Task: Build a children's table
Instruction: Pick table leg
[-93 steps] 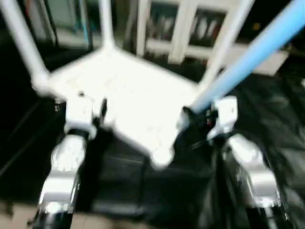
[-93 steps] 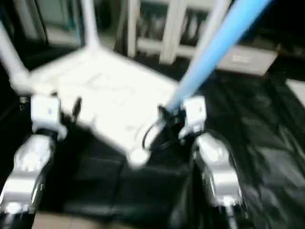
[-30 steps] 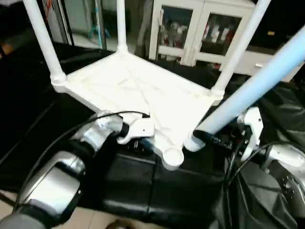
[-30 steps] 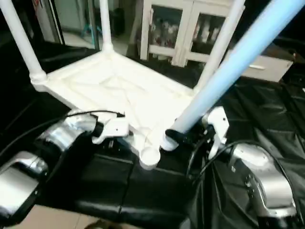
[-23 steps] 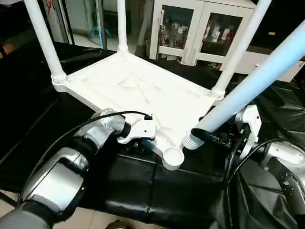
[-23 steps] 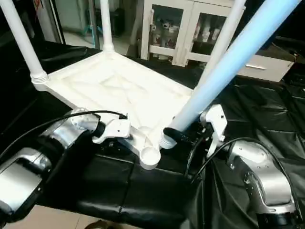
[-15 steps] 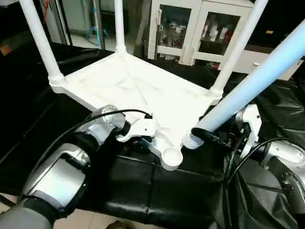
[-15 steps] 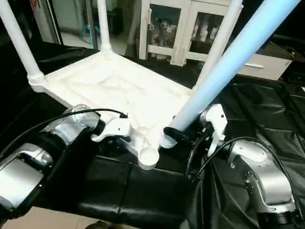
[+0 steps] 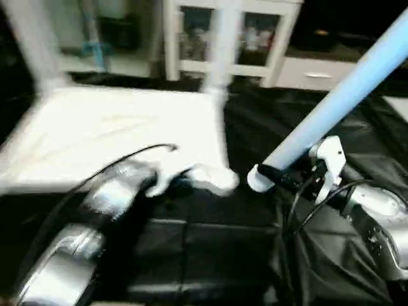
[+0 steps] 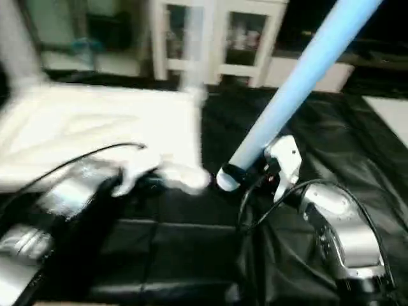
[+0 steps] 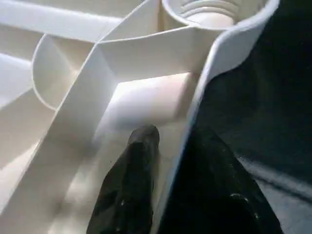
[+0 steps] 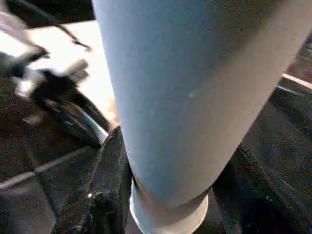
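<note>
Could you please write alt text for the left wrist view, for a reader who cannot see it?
The left gripper straddles the thin outer wall of the upturned white table top, one black finger inside the ribbed underside and one outside over the black cloth. Just beyond is a round corner socket with nothing in it.

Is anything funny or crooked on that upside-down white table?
One long white tube leg isn't fitted; it slants in the right tool, its end beside the white plastic tabletop's near corner socket, which gapes empty.

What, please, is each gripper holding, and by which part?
Right gripper: the loose leg, near its lower end. Left gripper: the tabletop, by its rim beside a corner socket.
</note>
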Tool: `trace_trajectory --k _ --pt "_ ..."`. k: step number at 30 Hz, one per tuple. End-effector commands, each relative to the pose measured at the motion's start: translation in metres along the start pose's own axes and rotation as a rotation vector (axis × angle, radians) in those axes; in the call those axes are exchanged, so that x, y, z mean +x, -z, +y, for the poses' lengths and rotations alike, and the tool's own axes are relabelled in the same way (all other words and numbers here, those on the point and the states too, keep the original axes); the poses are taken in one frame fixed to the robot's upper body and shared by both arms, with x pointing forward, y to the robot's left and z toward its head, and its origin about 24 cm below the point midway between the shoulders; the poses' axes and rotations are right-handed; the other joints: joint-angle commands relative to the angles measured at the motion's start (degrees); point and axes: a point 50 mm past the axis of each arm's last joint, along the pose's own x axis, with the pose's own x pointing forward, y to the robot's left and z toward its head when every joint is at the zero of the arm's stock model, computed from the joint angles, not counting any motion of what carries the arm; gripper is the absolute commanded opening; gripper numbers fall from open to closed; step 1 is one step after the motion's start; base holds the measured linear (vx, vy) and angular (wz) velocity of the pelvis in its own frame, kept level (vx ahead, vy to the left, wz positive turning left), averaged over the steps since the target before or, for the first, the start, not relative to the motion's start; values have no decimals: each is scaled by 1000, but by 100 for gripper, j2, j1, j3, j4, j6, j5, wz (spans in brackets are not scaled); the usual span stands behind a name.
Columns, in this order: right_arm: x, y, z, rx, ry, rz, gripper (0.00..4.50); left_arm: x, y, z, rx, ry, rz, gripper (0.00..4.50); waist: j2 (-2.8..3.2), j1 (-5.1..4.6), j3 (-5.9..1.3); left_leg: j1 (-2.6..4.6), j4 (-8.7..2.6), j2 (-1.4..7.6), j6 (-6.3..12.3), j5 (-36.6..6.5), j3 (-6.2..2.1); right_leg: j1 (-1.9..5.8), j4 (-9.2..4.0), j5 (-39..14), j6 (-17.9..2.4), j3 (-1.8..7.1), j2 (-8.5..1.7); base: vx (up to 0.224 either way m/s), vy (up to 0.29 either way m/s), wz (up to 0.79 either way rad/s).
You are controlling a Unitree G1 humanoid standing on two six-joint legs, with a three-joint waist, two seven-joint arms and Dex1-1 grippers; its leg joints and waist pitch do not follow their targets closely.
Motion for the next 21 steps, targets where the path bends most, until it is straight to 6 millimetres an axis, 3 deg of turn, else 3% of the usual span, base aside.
trace_trajectory --k 1,3,4,5,6,7,9,10,14,15,21 --pt "-1 -3 -5 -16 38 -6 186 -1 37 -13 -92 -15 154 97 -17 74 -261 -98 -496 663 188 -877 -361 241 -548 -1304 -887 439 -817 0 0 0" --pt "1 -2 -7 -12 59 0 186 0 30 -25 -88 13 77 92 -91 101 -248 -4 -482 661 210 -878 -309 166 -600 -1452 -975 482 -801 0 0 0" --pt "4 -1 -7 -8 69 2 186 2 21 -37 -87 50 0 88 -79 114 -254 5 -487 689 197 -838 -320 171 -557 -1351 -1042 483 -820 0 0 0" --pt "6 0 -8 -7 79 6 186 4 14 -46 -46 95 -57 88 -95 97 -256 -36 -498 685 228 -732 -322 193 -539 -1211 -1074 476 -810 0 0 0" --pt "9 1 -9 -4 86 9 186 7 8 -54 -7 122 -90 86 -64 121 -269 -2 -488 692 307 -554 -298 148 -504 -782 -1174 476 -770 0 0 0" --pt "9 1 -9 -4 86 10 186 7 8 -55 -5 124 -93 86 -64 121 -269 -2 -488 692 307 -554 -298 148 -504 -782 -1174 476 -770 0 0 0" --pt "11 0 -8 7 81 13 186 9 1 -62 -27 128 -106 82 -51 181 -305 75 -446 679 411 -295 -253 105 -418 -54 -1308 485 -729 0 0 0" --pt "11 0 -8 11 73 16 186 10 -2 -64 -30 134 -114 81 -43 229 -310 51 -434 672 476 -134 -241 122 -386 216 -1333 489 -739 0 0 0" --pt "10 0 -7 15 52 22 186 13 -13 -67 -66 124 -154 81 -52 307 -315 38 -418 665 537 -57 -214 132 -373 346 -1320 493 -746 0 0 0" --pt "9 0 -7 14 48 23 186 13 -16 -67 -93 127 -166 137 -64 327 -318 44 -416 668 522 -95 -201 133 -377 303 -1302 494 -751 0 0 0" --pt "6 -1 -7 6 28 27 186 7 -26 -56 -44 129 -173 196 -54 362 -313 53 -429 668 408 -288 -186 110 -399 125 -1201 491 -742 0 0 0"
